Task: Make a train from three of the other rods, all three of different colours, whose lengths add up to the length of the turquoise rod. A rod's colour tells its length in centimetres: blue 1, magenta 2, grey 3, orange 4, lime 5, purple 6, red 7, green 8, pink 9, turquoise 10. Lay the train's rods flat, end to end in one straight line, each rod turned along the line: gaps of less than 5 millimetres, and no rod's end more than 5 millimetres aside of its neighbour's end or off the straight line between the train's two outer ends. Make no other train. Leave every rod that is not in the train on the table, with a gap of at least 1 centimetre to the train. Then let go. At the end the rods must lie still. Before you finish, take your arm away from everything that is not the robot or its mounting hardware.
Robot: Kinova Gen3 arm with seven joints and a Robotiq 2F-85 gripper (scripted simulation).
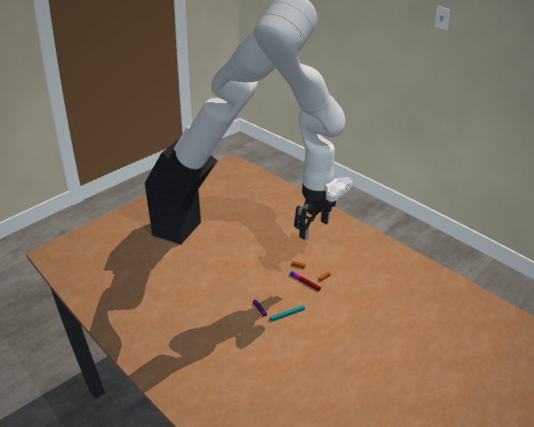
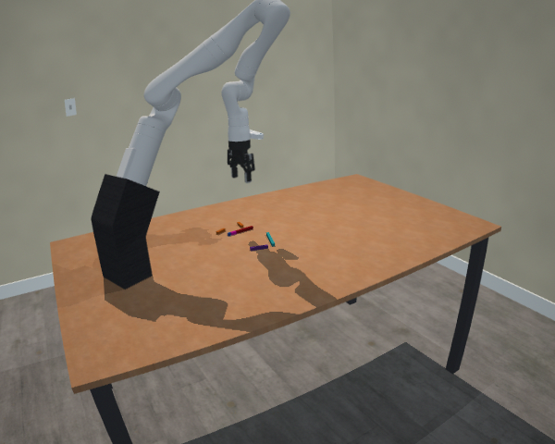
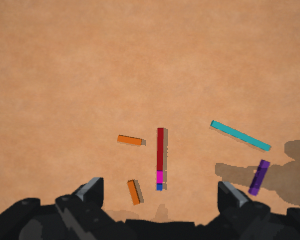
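Flanking the red rod [image 1: 311, 283] [image 2: 244, 230] [image 3: 160, 149], two orange rods [image 1: 298, 264] [image 2: 220, 231] [image 3: 134, 192] lie near.

From above we have an open way down between the black two-finger gripper [image 1: 315, 228] [image 2: 241, 178] [image 3: 160, 192] and the wooden table top [image 1: 396, 349] [image 2: 363, 215] [image 3: 150, 60]. Low obstacles flank the straight red, magenta and blue row of rods [image 1: 305, 281] [image 2: 240, 231] [image 3: 160, 157]: two short orange rods near one side. On the other side, we could pass through the wider bare strip before the long turquoise rod [image 1: 287, 313] [image 2: 270, 239] [image 3: 240, 135] and the purple rod [image 1: 259, 308] [image 2: 258, 247] [image 3: 259, 177], whose neighbouring ends leave us only a narrow gap.
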